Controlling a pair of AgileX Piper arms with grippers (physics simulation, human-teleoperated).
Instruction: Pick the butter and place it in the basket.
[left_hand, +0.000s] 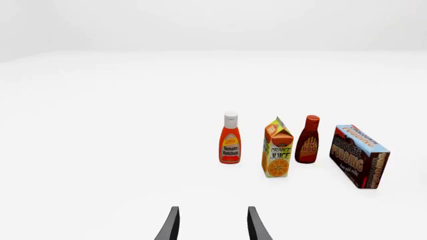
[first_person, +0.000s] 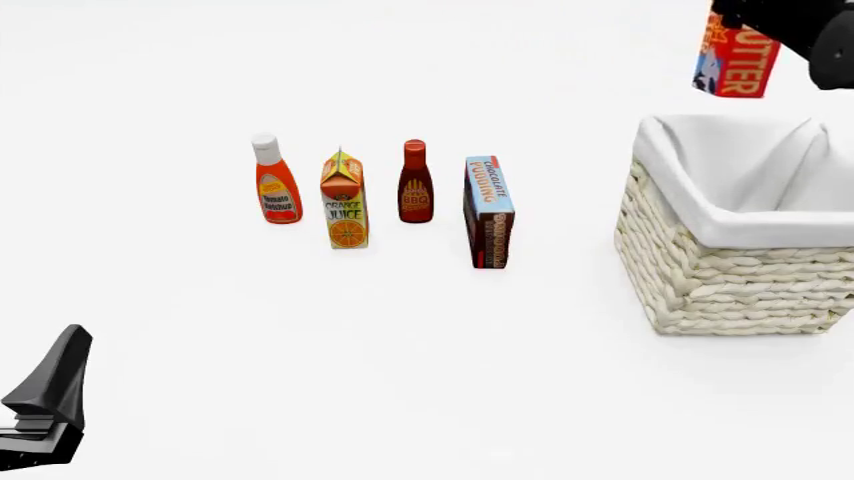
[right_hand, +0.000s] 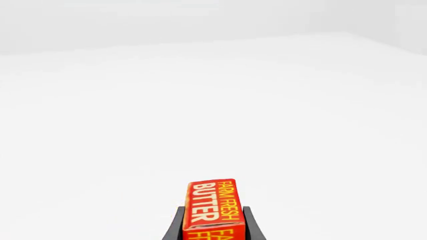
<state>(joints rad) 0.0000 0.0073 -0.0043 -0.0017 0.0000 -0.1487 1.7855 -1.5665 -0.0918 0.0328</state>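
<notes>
Plain white surface (first_person: 441, 380), pale woven wicker basket (first_person: 721, 280) far right.
Right gripper (right_hand: 212, 222) clenches red rectangular butter box (first_person: 737, 62) above it; left gripper (left_hand: 212, 225) jaws released.

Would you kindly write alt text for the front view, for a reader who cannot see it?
The right gripper holds the red butter box in the air above the wicker basket. To the left stand ketchup, orange juice, BBQ sauce and chocolate pudding.

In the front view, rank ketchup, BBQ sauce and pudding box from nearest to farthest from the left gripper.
From the left gripper, low at the near left:
1. Ketchup bottle, left end of the row.
2. BBQ sauce bottle, past the orange juice carton.
3. Chocolate pudding box, right end, toward the basket.
</notes>
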